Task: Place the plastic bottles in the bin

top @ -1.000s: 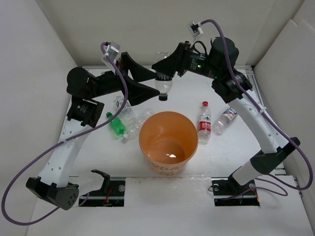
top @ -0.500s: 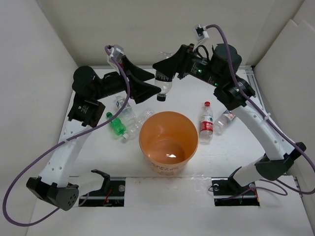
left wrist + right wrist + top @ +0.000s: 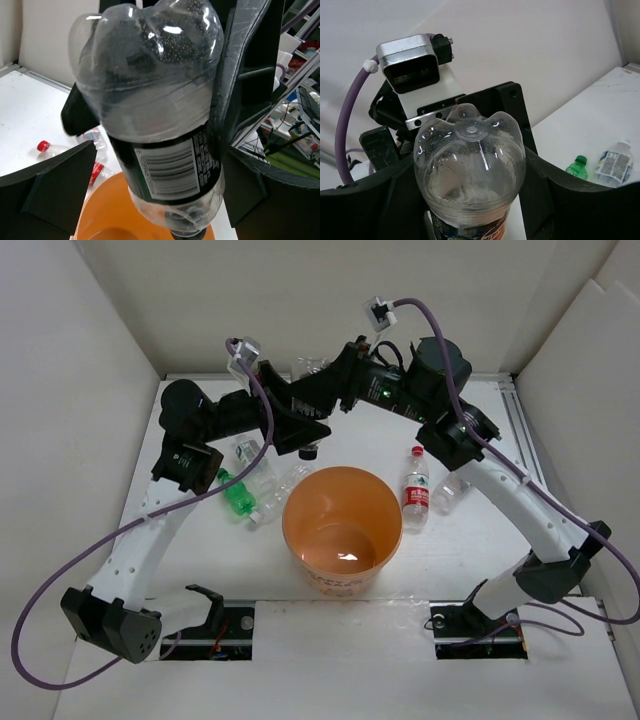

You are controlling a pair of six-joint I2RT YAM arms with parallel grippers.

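My right gripper [image 3: 322,392] is shut on a clear plastic bottle with a black label [image 3: 160,125], held cap-down just behind the orange bin [image 3: 292,510]. Its black cap [image 3: 308,451] hangs near the bin's far rim. In the right wrist view the bottle's base [image 3: 470,165] faces the camera between my fingers. My left gripper [image 3: 303,427] is open, its fingers [image 3: 55,192] either side of the same bottle with a gap. A green bottle [image 3: 236,496] and clear bottles [image 3: 252,456] lie left of the bin. A red-capped bottle [image 3: 416,486] stands to its right.
Another clear bottle [image 3: 450,490] lies right of the red-capped one. The bin [image 3: 110,212] shows below the held bottle in the left wrist view. White walls close in the table on the left, back and right. The two arms nearly meet above the table's far middle.
My right gripper has carried the bottle left, toward the left gripper. The left gripper has come down a little, and its open fingers now flank the bottle.
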